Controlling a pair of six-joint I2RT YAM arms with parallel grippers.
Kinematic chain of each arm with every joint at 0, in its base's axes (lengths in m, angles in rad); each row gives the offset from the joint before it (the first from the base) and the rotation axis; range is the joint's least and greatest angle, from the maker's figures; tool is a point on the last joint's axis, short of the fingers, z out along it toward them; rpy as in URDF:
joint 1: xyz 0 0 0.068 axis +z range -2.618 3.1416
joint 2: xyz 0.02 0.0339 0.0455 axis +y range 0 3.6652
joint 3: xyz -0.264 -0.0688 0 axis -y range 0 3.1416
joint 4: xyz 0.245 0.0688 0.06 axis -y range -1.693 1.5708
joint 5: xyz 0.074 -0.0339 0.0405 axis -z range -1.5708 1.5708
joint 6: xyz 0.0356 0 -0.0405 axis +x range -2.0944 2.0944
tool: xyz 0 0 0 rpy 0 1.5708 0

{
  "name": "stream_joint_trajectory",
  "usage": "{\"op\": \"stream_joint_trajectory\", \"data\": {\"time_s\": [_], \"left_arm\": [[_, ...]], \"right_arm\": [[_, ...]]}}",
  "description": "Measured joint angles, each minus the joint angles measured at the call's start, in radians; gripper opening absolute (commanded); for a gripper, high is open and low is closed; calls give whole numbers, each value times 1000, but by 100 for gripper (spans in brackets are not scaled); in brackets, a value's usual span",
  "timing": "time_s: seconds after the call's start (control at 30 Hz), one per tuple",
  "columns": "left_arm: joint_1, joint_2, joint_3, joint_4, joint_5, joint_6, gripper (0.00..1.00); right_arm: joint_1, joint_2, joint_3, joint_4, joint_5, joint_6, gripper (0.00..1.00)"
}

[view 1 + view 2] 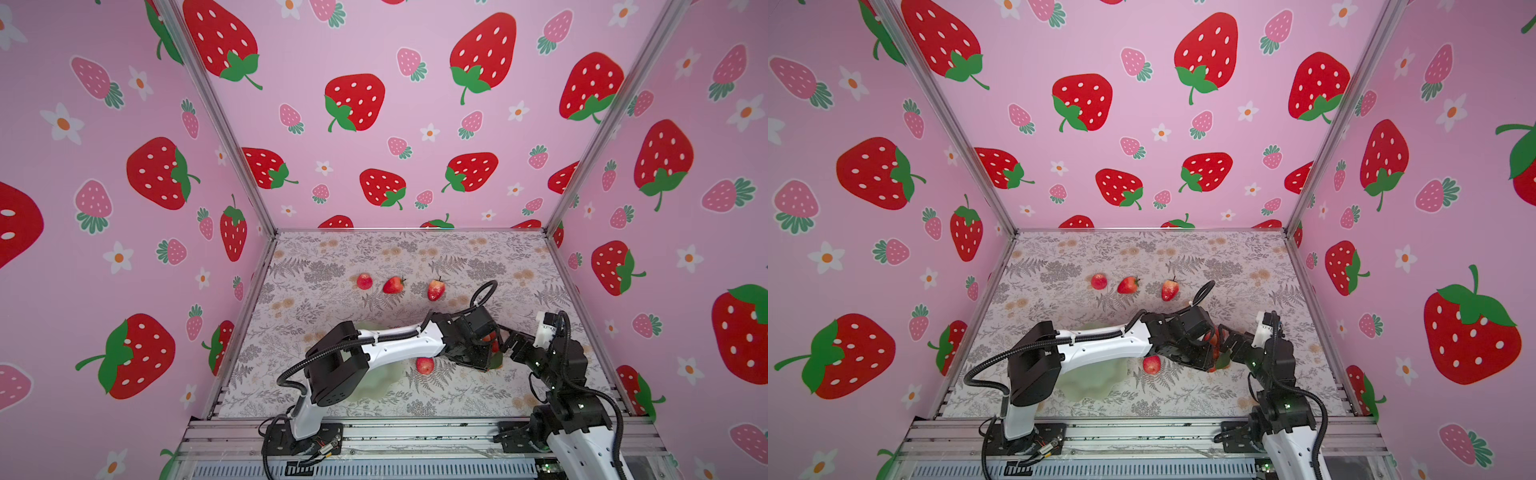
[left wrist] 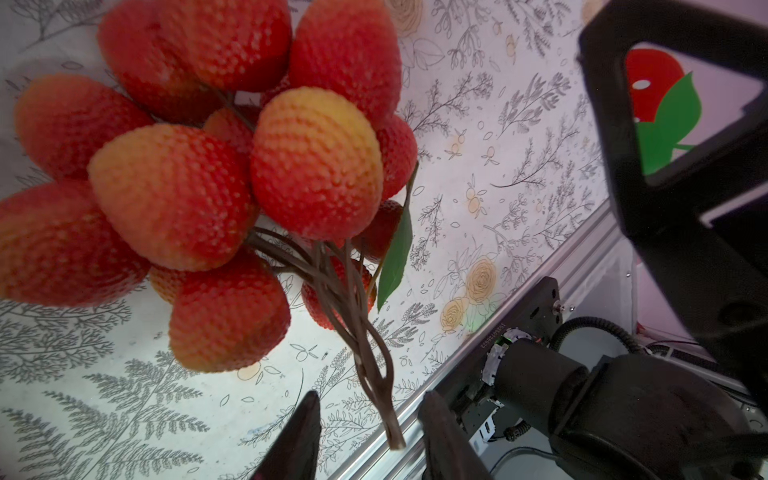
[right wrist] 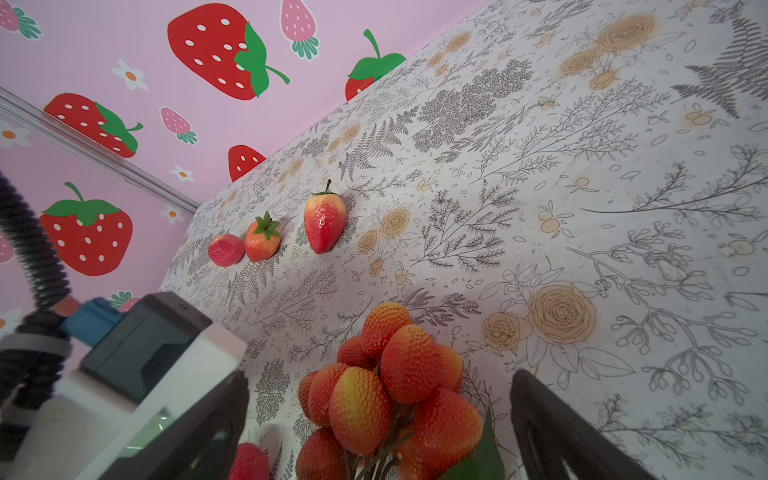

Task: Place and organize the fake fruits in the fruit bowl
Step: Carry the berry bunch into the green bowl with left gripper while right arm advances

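Left wrist, end effector ajar, straddling stem

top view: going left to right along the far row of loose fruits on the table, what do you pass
pinkish-red round fruit → red strawberry → stemmed red-yellow strawberry
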Motion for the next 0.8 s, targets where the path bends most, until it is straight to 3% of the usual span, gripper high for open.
{"op": "stream_joint_trajectory", "data": {"time_s": [0.3, 0.8], "left_arm": [[-1, 68, 47, 7, 22, -21, 38], [13, 42, 14, 44, 21, -47, 5]], "right_arm": [[0, 2, -14, -6, -11, 7, 99], [0, 28, -14, -5, -14, 6, 99]]}}
